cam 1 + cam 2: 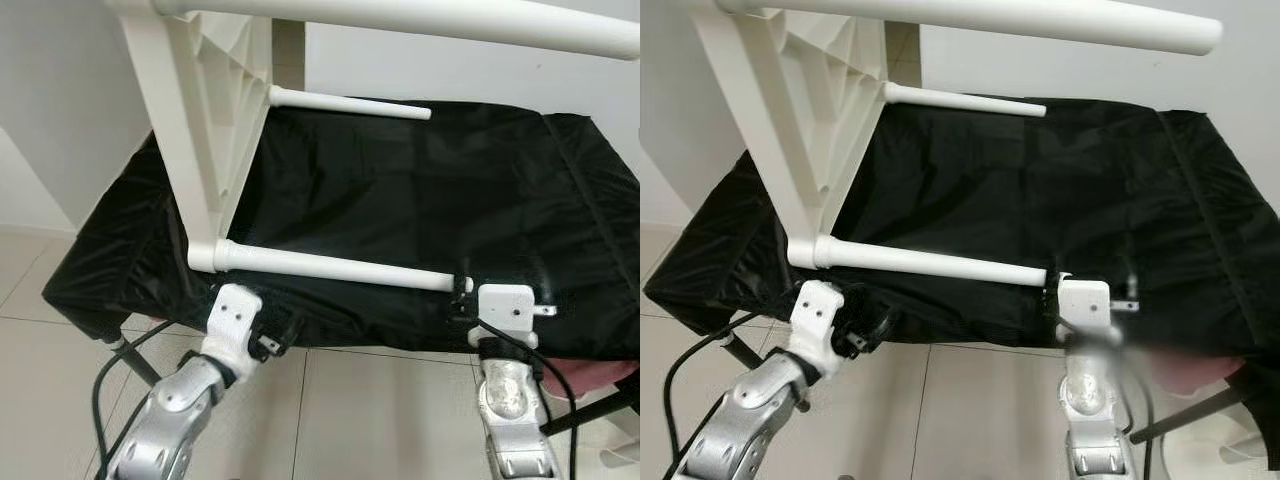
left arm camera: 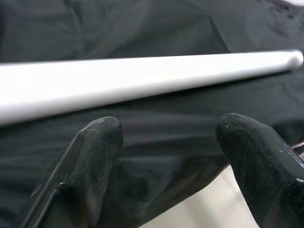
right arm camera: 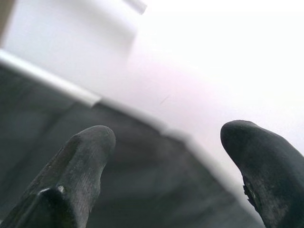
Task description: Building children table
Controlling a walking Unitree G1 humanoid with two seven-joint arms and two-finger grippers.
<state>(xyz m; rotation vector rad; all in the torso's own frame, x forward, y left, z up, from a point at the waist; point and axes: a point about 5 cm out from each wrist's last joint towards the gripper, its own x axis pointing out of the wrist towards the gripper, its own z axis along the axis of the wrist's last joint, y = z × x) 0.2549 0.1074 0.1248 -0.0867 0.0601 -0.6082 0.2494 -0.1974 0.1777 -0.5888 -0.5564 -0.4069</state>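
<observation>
I read no lettering on the white plastic children's table (image 1: 200,110) tipped on the black-covered table (image 1: 480,200); my left end effector (image 2: 166,137) gapes wide beneath its near round white leg (image 1: 340,268), and my right end effector gapes wide above that leg's free end.

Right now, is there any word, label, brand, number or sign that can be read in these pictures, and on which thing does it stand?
None: no text can be read on the white table, its legs, the black cover or the two arms.

Bright even light, right wrist view overexposed
</observation>
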